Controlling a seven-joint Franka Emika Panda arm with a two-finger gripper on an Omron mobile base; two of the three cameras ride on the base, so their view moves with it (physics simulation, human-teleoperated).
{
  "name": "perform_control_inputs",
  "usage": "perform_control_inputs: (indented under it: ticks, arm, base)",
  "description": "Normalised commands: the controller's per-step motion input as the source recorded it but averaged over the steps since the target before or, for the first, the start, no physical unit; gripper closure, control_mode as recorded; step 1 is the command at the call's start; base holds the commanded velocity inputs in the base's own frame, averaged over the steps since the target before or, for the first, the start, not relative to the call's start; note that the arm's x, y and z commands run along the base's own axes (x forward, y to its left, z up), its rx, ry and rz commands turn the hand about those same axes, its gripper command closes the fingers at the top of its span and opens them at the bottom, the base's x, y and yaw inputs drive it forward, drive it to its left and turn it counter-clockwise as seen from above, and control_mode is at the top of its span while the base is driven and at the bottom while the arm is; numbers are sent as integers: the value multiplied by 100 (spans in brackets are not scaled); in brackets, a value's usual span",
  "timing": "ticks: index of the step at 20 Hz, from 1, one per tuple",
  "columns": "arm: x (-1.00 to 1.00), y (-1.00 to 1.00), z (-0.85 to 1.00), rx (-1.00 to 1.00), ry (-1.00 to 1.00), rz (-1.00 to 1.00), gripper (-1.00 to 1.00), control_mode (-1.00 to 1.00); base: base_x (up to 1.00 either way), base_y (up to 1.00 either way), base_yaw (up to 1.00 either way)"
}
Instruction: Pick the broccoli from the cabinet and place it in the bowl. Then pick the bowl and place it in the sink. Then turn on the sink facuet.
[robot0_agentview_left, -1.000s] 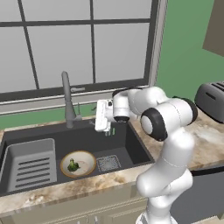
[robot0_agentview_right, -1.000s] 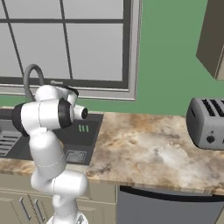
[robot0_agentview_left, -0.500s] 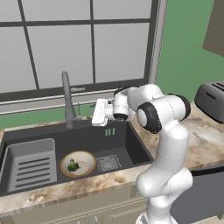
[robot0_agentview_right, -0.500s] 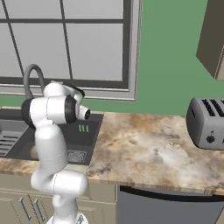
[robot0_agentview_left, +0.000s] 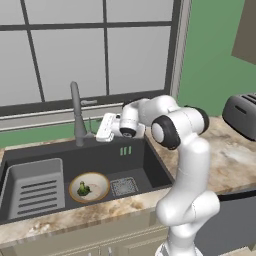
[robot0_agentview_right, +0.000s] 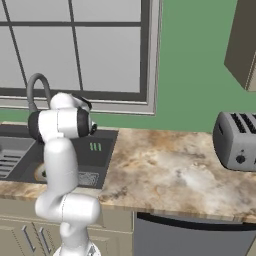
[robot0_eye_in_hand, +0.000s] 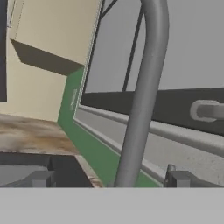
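Tap (robot0_agentview_left: 76, 112): upright at the sink's (robot0_agentview_left: 150, 162) far rim. Bowl (robot0_agentview_left: 89, 187) with broccoli (robot0_agentview_left: 83, 189) sits in the basin, so turning on remains. My pincer (robot0_agentview_left: 101, 131), open wide, is just right of the neck; next, reach the lever (robot0_eye_in_hand: 208, 110). Hand view shows the tips straddling the neck; right base view shows a toaster (robot0_agentview_right: 237, 140) on the worktop (robot0_agentview_right: 175, 172).

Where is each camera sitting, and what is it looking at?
Left base view: behind the arm on its left, looking down at the dark grey sink basin, the cream brown-rimmed bowl holding a green broccoli floret; white arm at right.
Right base view: behind on the right, facing the marbled counter and silver toaster; arm at left.
Hand view: on the hand, facing the tall grey metal tap; dark fingertips at bottom.
Both base views share sink and window.
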Motion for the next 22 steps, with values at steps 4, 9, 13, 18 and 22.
perform_control_inputs:
  ticks: [4,9,13,18,22]
  arm:
    - [48,2,0,1,5,-13,-100,-100]
    - [50,0,0,0,5,-11,-100,-100]
    - [43,1,-5,0,5,-7,-100,-100]
    - [31,5,-17,0,5,-3,-100,-100]
    - [17,8,-25,0,6,0,-100,-100]
  base:
    - [0,0,0]
    - [0,0,0]
    - [0,0,0]
    - [0,0,0]
    - [0,0,0]
